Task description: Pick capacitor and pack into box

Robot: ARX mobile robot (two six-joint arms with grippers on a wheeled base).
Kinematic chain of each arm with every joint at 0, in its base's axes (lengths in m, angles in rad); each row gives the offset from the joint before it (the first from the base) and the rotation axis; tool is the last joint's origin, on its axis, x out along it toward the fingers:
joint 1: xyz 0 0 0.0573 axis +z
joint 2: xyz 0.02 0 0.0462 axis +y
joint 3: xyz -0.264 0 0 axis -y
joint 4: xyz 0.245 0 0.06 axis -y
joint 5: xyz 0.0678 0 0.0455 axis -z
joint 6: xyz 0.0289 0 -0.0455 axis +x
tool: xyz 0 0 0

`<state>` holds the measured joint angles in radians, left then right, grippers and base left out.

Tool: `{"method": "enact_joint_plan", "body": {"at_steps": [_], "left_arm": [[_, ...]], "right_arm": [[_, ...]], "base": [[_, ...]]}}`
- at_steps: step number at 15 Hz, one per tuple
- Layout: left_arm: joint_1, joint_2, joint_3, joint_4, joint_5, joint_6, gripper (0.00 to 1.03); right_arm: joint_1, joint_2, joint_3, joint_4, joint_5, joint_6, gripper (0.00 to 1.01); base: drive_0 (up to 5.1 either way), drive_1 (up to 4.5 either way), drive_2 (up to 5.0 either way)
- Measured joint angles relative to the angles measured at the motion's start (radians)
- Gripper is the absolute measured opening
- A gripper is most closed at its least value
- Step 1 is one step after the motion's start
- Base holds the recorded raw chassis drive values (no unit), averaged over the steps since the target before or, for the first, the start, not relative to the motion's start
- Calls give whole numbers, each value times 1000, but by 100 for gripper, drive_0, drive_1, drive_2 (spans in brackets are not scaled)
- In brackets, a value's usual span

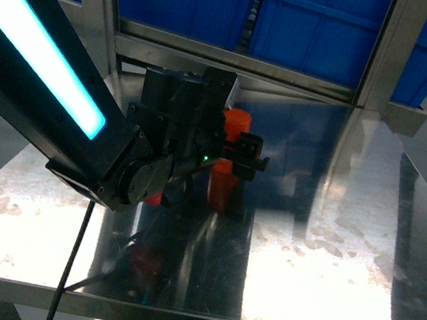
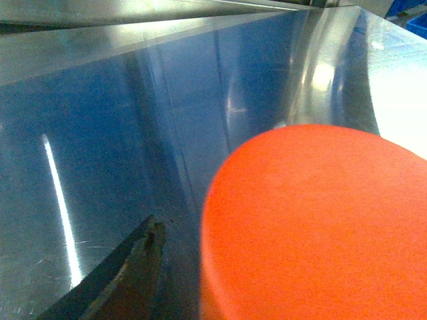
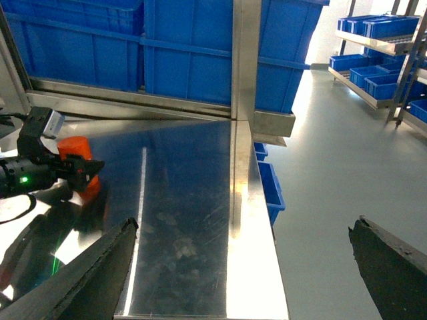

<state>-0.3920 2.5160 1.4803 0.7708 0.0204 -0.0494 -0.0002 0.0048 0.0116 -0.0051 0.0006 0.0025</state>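
Item: orange cylindrical capacitor (image 1: 231, 156), standing upright on the steel bench (image 1: 321, 250), left of centre and toward the far edge, its reflection showing in the polished top

Left claw (image 1: 240, 154): positioned at the capacitor, dark fingers on either side of the orange body at mid height in the head view; the lower right of the left wrist view is filled by the capacitor's flat orange top, with one dark fingertip (image 2: 127, 273) just beside it. Whether the fingers are pressing on the body or only bracketing it cannot be told. The capacitor's base appears to rest on the bench, so a lift is judged not begun

Right claw (image 3: 240, 267): spread wide apart, holding nothing, hanging over the near right part of the bench and its right edge, well apart from the capacitor

Surroundings: large blue bins (image 1: 254, 8) behind the steel frame at the far side; more blue bins on racks (image 3: 380, 40) off to the right across the grey floor

Box: not visible in any view

Progress, as judged: early. Approach to the capacitor made; secure grasp unconfirmed. Left to do: lift, carry to the box, place inside
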Motion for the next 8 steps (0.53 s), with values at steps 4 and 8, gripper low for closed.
{"method": "enact_joint_plan", "body": {"at_steps": [4, 8], "left_arm": [[13, -22, -68, 170, -24, -36, 44], [124, -353, -493, 490, -100, -27, 44]], "right_arm": [[0, 0, 0, 0, 0, 0, 98], [0, 0, 0, 0, 0, 0, 98]], "base": [[0, 0, 0], [0, 0, 0]]}}
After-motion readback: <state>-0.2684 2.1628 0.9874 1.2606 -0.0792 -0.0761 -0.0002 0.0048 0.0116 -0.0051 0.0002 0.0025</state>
